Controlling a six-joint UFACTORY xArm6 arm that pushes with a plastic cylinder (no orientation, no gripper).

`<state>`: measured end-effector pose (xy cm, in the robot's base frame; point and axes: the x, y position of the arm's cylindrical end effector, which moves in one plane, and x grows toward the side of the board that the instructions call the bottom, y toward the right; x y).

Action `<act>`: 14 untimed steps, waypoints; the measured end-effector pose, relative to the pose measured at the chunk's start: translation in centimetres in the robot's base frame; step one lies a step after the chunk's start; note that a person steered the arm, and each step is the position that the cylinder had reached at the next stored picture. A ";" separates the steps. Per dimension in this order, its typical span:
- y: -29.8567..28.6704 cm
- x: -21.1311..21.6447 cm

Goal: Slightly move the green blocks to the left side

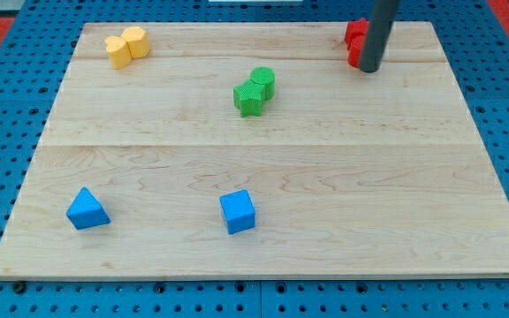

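Note:
Two green blocks touch each other near the board's upper middle: a round green cylinder [262,81] and a green block of unclear shape [248,97] just below and left of it. My tip [369,69] is at the view's upper right, well to the right of the green blocks and slightly above them. The rod stands right against two red blocks [354,35] and partly hides them.
Two yellow blocks [126,46] sit together at the upper left of the wooden board [254,177]. A blue triangular block [87,210] lies at the lower left. A blue cube [238,212] lies at the lower middle.

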<state>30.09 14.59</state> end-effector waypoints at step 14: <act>-12.1 3.2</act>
<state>33.29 2.48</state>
